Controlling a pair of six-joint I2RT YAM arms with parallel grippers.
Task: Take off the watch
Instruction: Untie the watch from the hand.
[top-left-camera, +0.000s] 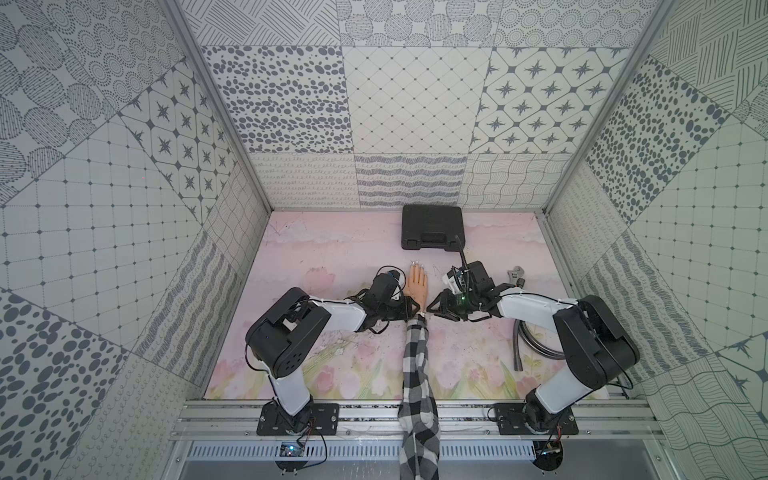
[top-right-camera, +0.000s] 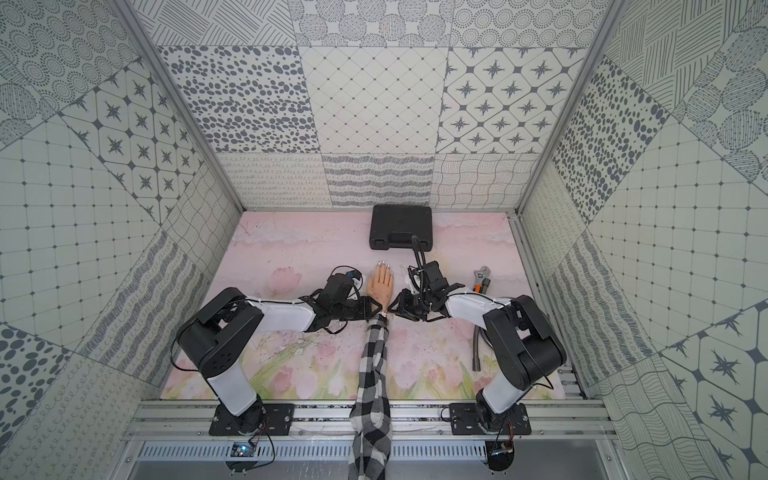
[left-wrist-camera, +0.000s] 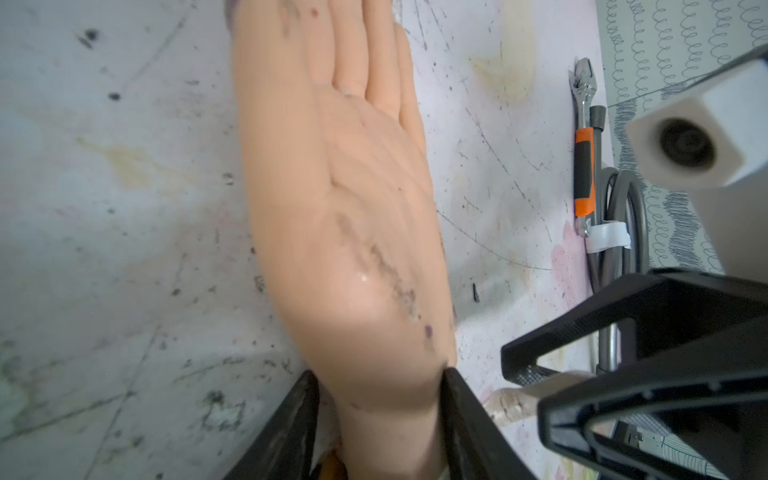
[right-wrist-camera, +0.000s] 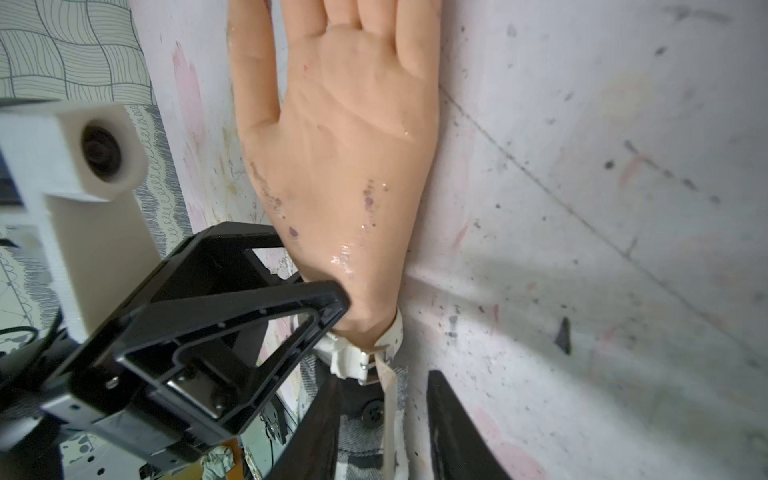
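Right wrist view: right gripper (right-wrist-camera: 382, 382) gapes beside the watch (right-wrist-camera: 353, 362); left gripper (left-wrist-camera: 378, 380) clasps mannequin wrist (left-wrist-camera: 386, 419).

**Bright, Even Light; Close Objects Blurred**

Both top views were bright and evenly lit from above, with faint shadows under the arms (top-left-camera: 286, 328) on the pink table (top-left-camera: 332, 249). The walls (top-left-camera: 83, 208) fanned out toward the frame edges, a wide-lens stretch. In the wrist views the plastic hand (right-wrist-camera: 345, 166) carried wet-looking glints, and a soft shadow lay on the table beside it. The nearest black fingers (left-wrist-camera: 286, 432) and a white camera block (right-wrist-camera: 95, 153) looked smeared, out of focus.
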